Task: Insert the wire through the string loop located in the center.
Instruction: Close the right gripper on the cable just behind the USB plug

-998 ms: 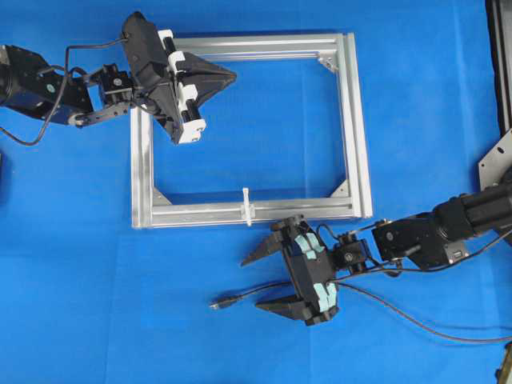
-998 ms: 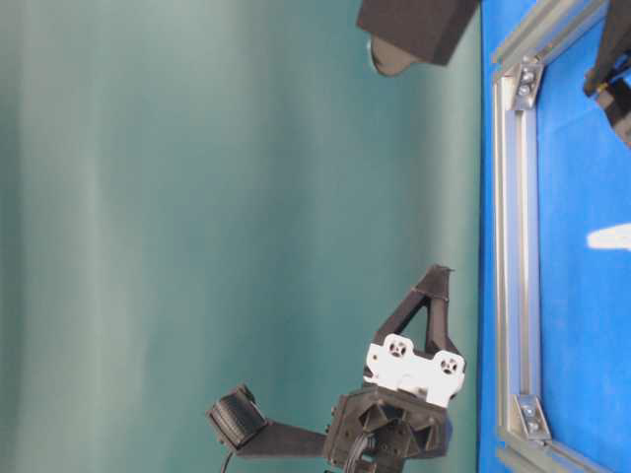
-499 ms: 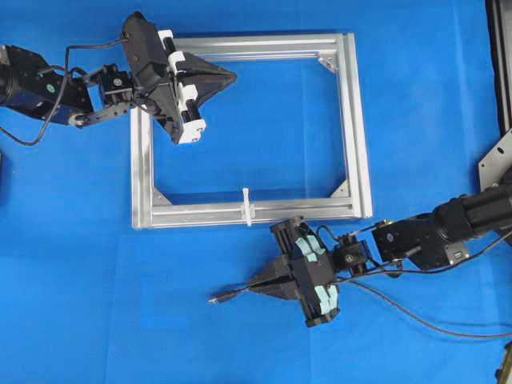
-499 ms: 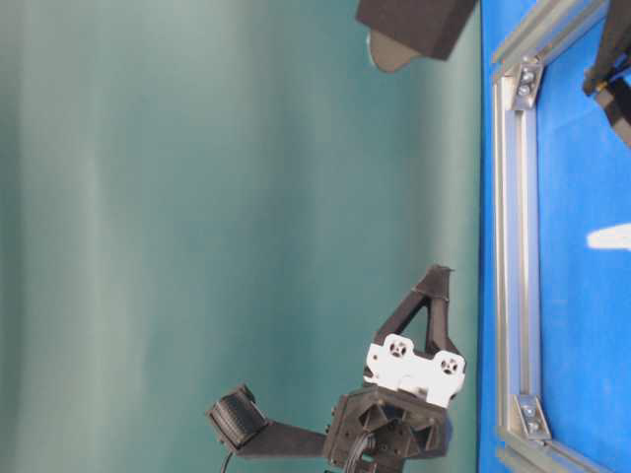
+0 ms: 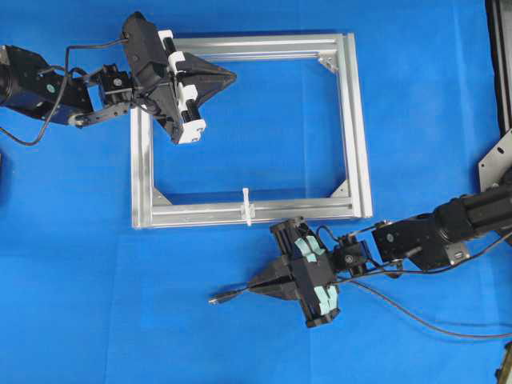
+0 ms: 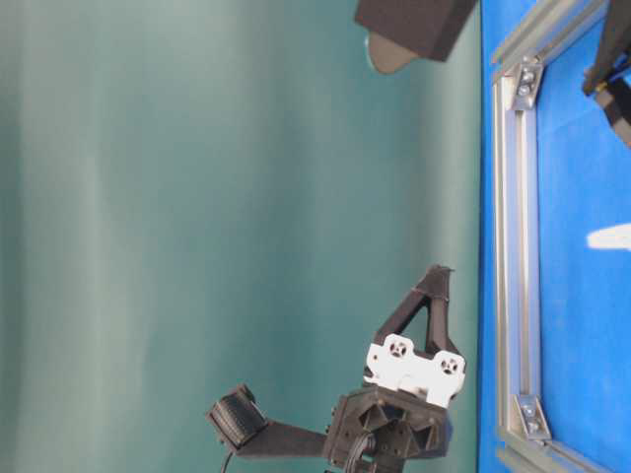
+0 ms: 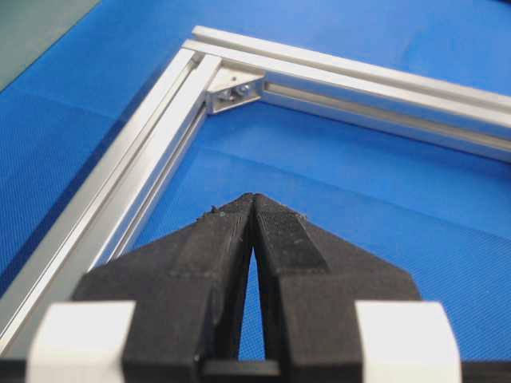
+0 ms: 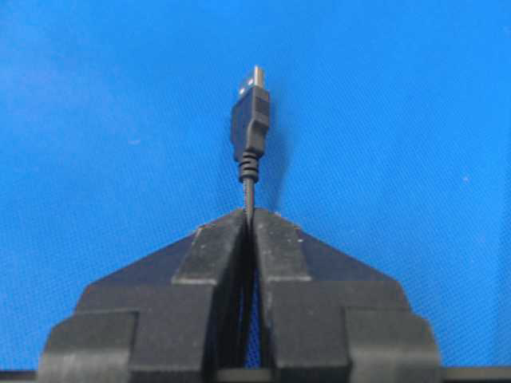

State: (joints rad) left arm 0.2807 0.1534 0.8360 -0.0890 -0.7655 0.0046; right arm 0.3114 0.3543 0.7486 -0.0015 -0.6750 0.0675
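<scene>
Silver frame [image 5: 352,120] lies flat on blue tabletop [image 5: 72,280], corner brackets [image 5: 327,61] inside its corners. Teal wall [image 6: 197,197] behind in the table-level view. Metal plate [image 5: 498,160] at right edge.

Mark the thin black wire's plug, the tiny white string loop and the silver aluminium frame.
thin black wire [image 8: 250,120], right wrist view, on its dark plug.
tiny white string loop [image 5: 247,205], overhead view, on its upright middle.
silver aluminium frame [image 5: 352,120], overhead view, on its right bar.

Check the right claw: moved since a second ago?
Yes. The right claw has snapped shut on the wire; it sits at the same spot below the string loop on the frame.
</scene>
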